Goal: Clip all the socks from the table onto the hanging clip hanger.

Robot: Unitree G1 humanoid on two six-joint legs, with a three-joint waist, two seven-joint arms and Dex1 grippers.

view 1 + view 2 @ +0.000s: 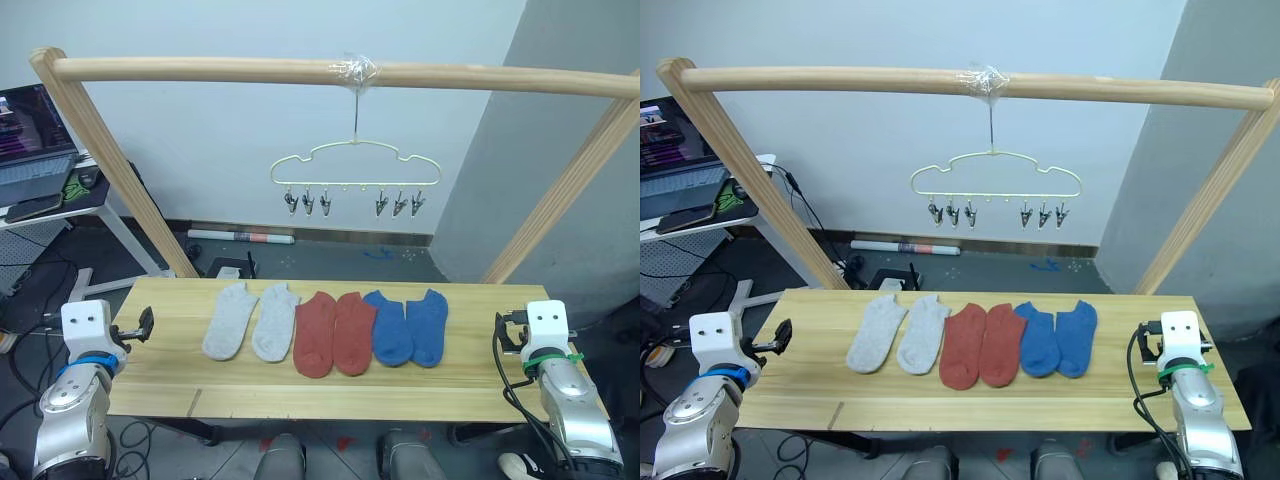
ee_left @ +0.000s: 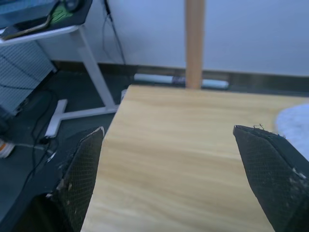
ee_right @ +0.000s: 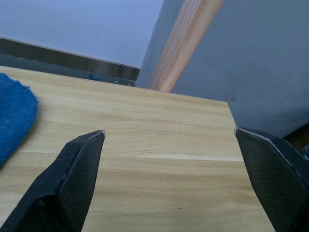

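Observation:
A row of socks lies flat on the light wooden table: two light grey, two rust red and two blue. Above and behind them the pale wire clip hanger hangs by its hook, with several dark clips along its bar, all bare. My left gripper is open at the table's left end, apart from the nearest grey sock. At the table's right end my right gripper is open too, with the blue sock off to its side. Neither holds anything.
A thick wooden pole frame spans the table, its slanted legs standing at both back corners. A side desk with a laptop stands to the left. Cables and a roll lie on the floor behind.

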